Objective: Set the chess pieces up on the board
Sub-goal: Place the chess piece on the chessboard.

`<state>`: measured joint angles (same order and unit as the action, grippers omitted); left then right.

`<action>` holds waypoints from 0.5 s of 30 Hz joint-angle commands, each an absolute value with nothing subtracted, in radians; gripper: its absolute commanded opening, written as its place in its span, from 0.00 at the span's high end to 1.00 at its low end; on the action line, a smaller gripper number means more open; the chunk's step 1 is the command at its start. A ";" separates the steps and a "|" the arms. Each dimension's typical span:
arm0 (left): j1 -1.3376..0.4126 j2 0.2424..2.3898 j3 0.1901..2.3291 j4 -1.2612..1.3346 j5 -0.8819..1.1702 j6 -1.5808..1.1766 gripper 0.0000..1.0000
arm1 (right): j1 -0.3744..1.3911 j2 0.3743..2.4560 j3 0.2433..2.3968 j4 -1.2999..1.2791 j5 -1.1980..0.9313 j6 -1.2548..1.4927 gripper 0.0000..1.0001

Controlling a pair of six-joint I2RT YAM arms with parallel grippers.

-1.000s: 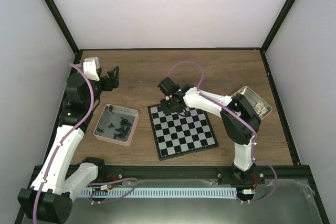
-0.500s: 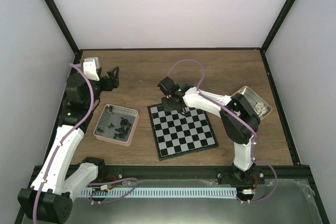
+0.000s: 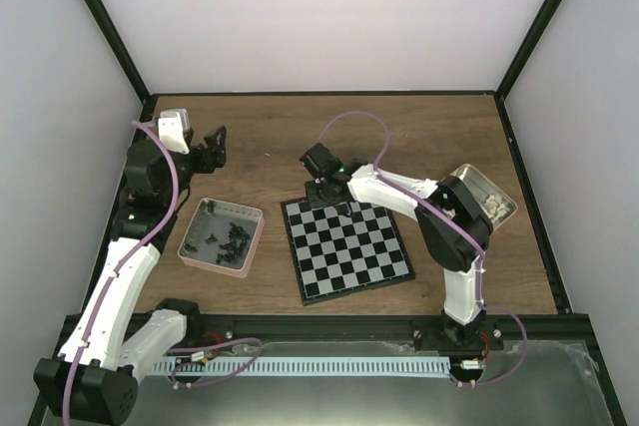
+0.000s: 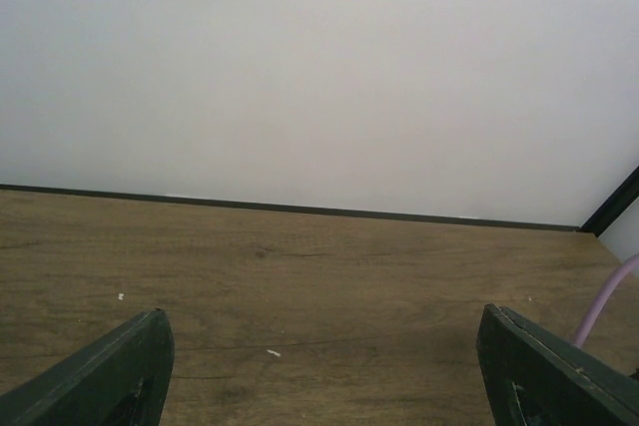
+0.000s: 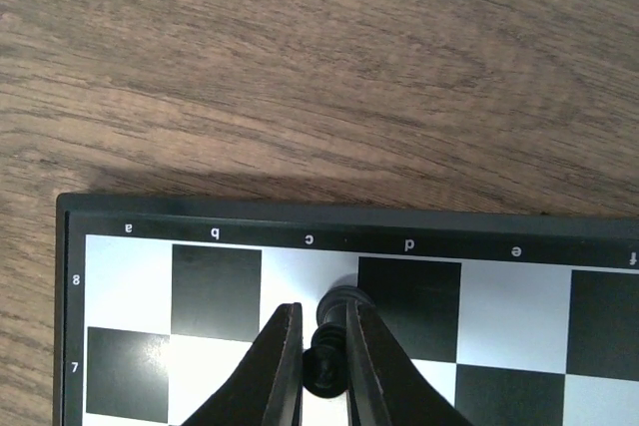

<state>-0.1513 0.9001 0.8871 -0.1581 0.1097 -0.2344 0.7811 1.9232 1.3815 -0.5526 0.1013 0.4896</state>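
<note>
Nudged toward the far edge, my right gripper (image 5: 323, 318) pinches a black piece (image 5: 344, 301) over the board (image 5: 215, 291), back row, ready for placing; my left gripper (image 4: 321, 321) hangs open.

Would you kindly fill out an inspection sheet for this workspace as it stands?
Surface: brown wood-grain table, no damage seen.
Job's things: black and pale grey checked chessboard lies centre; one black chess piece at its c-column, far edge; more black pieces in the pink-rimmed tray; whitish pieces in the tan metal tin.
Clutter: pale specks on the wood.
Grippers: left gripper open over bare wood; right gripper shut on the black chess piece.
Cables: purple cables loop along both arms, none lying on the board.
Surroundings: white walls, black frame posts.
</note>
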 commanded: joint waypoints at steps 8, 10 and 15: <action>-0.155 0.897 0.877 -0.138 0.106 -0.237 0.15 | 0.742 1.925 1.380 -0.556 0.186 0.551 0.89; -0.155 0.899 0.877 -0.137 0.107 -0.239 0.15 | 0.742 1.918 1.372 -0.552 0.181 0.552 0.89; -0.155 0.899 0.876 -0.137 0.109 -0.240 0.15 | 0.742 1.907 1.348 -0.545 0.137 0.556 0.88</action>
<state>-0.1513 0.9001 0.8860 -0.1581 0.1097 -0.2348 0.7471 1.9251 1.3769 -0.5411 0.1539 0.5392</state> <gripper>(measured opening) 0.851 0.124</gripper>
